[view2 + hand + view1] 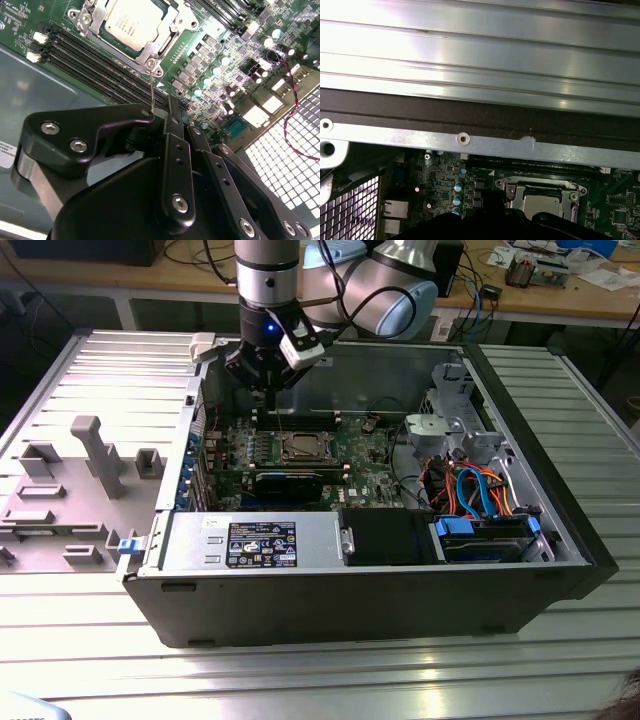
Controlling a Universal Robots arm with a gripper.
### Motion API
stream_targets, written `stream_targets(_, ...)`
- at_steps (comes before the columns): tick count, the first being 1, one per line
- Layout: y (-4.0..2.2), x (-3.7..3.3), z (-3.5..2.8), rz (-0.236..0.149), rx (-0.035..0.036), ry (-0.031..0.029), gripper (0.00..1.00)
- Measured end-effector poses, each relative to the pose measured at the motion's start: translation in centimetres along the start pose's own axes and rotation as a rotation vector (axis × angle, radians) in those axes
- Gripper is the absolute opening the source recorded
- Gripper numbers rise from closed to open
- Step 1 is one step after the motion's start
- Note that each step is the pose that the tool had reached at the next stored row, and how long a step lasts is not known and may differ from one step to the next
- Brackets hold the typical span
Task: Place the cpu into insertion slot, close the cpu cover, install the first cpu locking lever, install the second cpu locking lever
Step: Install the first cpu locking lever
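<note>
Jaws of the black gripper (167, 107) are sitting pinched narrow against a thin silvery wire lever (151, 87) just beside the silvery-grey square cpu (132, 22), which is lying under its thin metal cover frame (167, 37); guiding that lever steadily looks wise.

The cpu (131, 22) lies in the insertion slot (303, 448) under the cpu cover (170, 37), inside the computer case (560, 540) on the counter (300, 680). The pincer (262, 388) hangs behind the slot.
</note>
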State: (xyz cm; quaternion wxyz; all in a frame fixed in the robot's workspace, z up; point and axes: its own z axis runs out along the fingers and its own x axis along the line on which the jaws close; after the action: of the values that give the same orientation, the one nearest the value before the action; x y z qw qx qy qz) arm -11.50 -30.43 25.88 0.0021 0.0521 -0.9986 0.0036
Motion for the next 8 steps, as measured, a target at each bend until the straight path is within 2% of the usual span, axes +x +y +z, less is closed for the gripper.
stream_targets(8,-0.03,-0.25,0.00,0.000,0.0000,0.0000,0.11)
